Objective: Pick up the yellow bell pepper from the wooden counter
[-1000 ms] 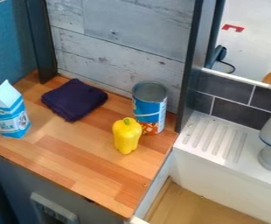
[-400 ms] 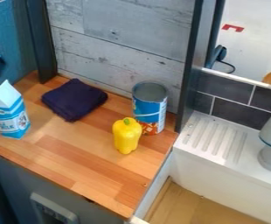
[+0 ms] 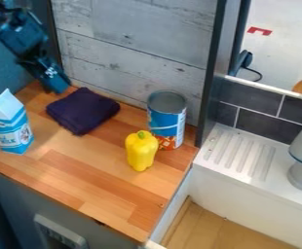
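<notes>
Your tool [image 3: 56, 84] is at the back left corner of the desk [image 3: 79, 182], pointing down at a slant, with the dark folded cloth [image 3: 83, 111] nearest to it; you cannot tell whether it is spread or pressed together, though it seems to hold nothing, nor whether it touches the cloth or hangs just above. The cloth lies flat near the back edge, turned at an angle, below the planked wall [image 3: 134, 63]; the milk carton [image 3: 11, 127] stands upright by the left edge, apart from the cloth; over toward the right edge, the yellow pepper [image 3: 141, 151] stands on end in front of the open-topped can [image 3: 167, 119], and you cannot tell whether those two touch. Past the right edge is the white ribbed ledge [image 3: 235, 151]. By the look of it, you are at a positioning step, with no grip made; your next move, as judged from here, calls for settling the tool's height and checking its opening; keep the descent slow near the corner, since the wall leaves little room behind and a low sideways pass could drag or rumple the soft cloth.
</notes>
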### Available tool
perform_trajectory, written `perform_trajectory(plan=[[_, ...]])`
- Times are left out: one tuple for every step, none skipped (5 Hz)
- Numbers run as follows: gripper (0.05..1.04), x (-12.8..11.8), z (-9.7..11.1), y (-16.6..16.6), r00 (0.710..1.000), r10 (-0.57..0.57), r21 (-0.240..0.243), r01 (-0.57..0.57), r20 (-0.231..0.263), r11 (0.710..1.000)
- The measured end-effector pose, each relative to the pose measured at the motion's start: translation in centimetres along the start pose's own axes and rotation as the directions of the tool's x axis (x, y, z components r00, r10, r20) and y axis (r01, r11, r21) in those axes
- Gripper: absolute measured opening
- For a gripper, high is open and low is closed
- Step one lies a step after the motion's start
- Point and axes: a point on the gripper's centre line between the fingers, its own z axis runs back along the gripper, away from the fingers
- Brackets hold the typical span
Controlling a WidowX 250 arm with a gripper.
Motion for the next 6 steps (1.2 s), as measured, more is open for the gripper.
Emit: perform_trajectory(plan=[[1.001,1.8,-3.1,-2.2,0.988,-0.129,-0.128,0.118,-0.086,0.985],[1.001,2.9,-4.9,-4.4,0.973,-0.191,-0.164,0.169,-0.133,0.972],[1.001,3.2,-6.8,-6.3,0.966,-0.203,-0.136,0.182,-0.161,0.974],[1.001,3.8,-7.5,-7.9,0.957,-0.247,-0.076,0.238,-0.149,0.968],[1.001,3.1,-8.8,-8.2,0.957,-0.268,-0.041,0.265,-0.111,0.963],[1.001,3.5,-9.3,-9.1,0.945,-0.306,-0.037,0.304,-0.12,0.952]])
